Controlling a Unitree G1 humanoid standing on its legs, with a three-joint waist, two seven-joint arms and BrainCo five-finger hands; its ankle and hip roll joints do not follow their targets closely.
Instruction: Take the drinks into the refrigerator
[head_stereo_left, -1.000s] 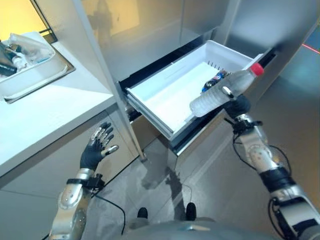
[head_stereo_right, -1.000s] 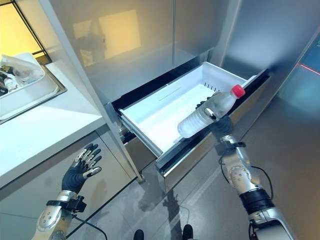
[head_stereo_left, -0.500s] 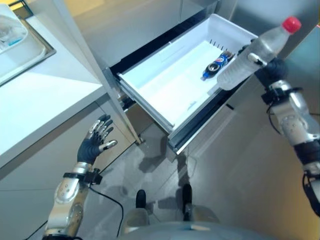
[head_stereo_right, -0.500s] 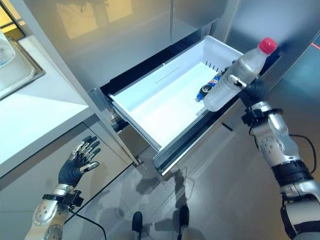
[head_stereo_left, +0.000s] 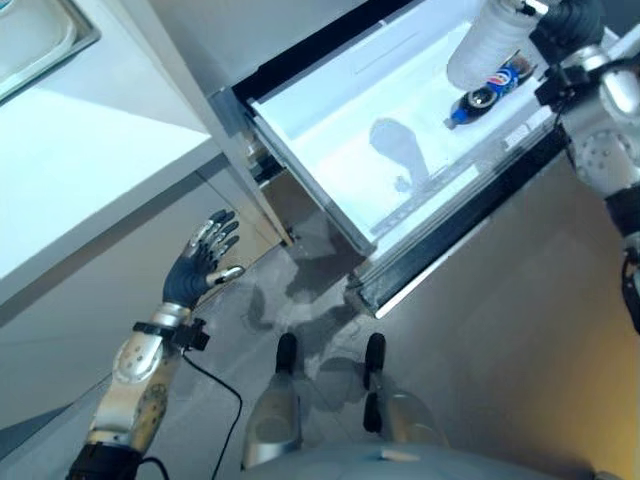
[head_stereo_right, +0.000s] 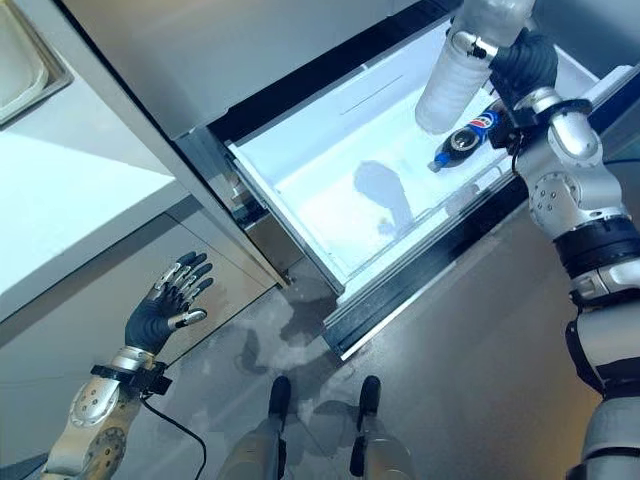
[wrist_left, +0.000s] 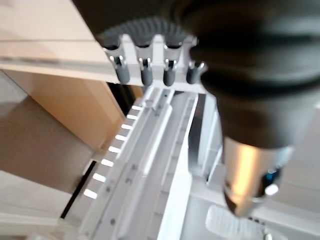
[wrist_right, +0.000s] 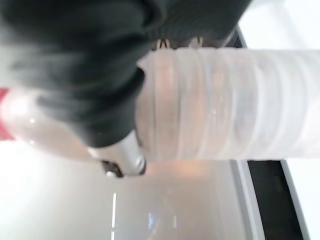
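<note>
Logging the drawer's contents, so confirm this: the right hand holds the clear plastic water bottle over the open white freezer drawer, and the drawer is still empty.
Not quite: the white pulled-out drawer is not empty. A dark cola bottle with a blue label already lies in it, as the right eye view shows. The rest holds: the right hand grips the clear plastic water bottle above the drawer.

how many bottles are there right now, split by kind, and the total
clear water bottle, held in the right hand over the open drawer: 1
dark cola bottle, lying in the drawer: 1
total: 2
</note>
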